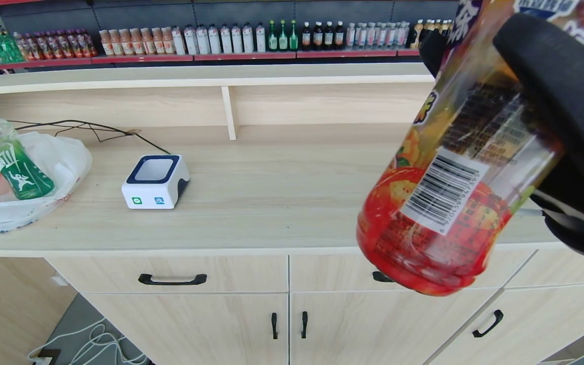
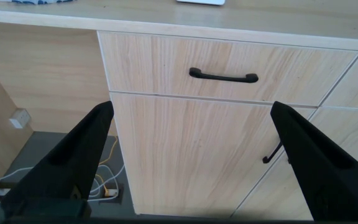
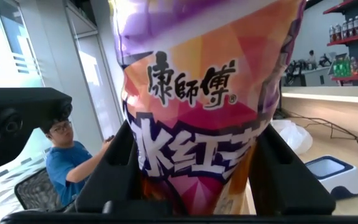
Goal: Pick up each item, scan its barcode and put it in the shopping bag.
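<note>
While the right tool (image 3: 197,143) has its two black fingers closed on the iced tea bottle (image 1: 439,203), you hold this bottle high above the right end of the bench (image 1: 282,203), tilted, with its base hanging free over the front edge. The barcode (image 1: 444,190) looks up and away from the scanner (image 1: 155,181), which stands on the bench well apart to the left.

I judge the scanning step is not yet done, so the main danger is a failed read. If you carry the bottle across without turning it, the barcode will not face the scanner window.

The grip sits on the upper part of a smooth round bottle. A quick turn of the wrist could let it slide or swing, and over the edge it would fall to the floor.

The shopping bag (image 1: 64,157) lies soft and low at the left end, with a green bottle (image 1: 10,157) leaning in it. Dropping the next bottle carelessly could knock that one over.

The left tool (image 2: 192,107) is wide open and holds nothing, a little above bench-top height, in front of the bench. Lowering it blindly could strike the bench front.
</note>
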Controlling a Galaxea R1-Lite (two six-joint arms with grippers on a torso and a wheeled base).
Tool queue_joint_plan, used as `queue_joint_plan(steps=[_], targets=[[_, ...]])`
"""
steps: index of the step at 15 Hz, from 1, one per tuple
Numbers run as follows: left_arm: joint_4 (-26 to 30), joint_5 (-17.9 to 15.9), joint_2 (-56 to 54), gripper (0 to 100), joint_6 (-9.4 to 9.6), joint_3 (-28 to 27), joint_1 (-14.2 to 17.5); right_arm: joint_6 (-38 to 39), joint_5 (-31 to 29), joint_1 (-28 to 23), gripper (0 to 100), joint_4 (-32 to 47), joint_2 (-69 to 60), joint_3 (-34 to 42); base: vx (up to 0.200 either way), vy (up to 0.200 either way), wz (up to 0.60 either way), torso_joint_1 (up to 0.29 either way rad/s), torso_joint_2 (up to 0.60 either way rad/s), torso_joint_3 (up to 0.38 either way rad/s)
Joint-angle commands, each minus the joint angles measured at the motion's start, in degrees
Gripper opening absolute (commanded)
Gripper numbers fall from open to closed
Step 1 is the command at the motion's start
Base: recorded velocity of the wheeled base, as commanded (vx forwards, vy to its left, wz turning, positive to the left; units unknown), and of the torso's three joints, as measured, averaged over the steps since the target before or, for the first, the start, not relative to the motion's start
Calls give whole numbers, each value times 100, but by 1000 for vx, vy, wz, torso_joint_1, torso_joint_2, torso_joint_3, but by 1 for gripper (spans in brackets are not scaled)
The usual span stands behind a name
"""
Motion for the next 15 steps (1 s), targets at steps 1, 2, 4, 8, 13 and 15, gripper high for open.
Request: queue_joint_plan(steps=[1, 2, 4, 8, 13, 15], targets=[[0, 0, -2, 100, -4, 0, 0, 1, 1, 16, 0, -3, -45, -22, 0, 0, 0, 0, 0, 0], [0, 0, -2, 100, -4, 0, 0, 1, 1, 16, 0, -3, -54, -22, 0, 0, 0, 0, 0, 0], [0, 0, -2, 100, -4, 0, 0, 1, 1, 16, 0, -3, -72, -22, 0, 0, 0, 0, 0, 0], [0, 0, -2, 100, -4, 0, 0, 1, 1, 16, 0, -3, -72, 22, 0, 0, 0, 0, 0, 0], [0, 0, -2, 100, -4, 0, 0, 1, 10, 16, 0, -3, -89, 22, 0, 0, 0, 0, 0, 0], [0, 0, -2, 100, -4, 0, 0, 1, 1, 16, 0, -3, -98, 66, 0, 0, 0, 0, 0, 0]])
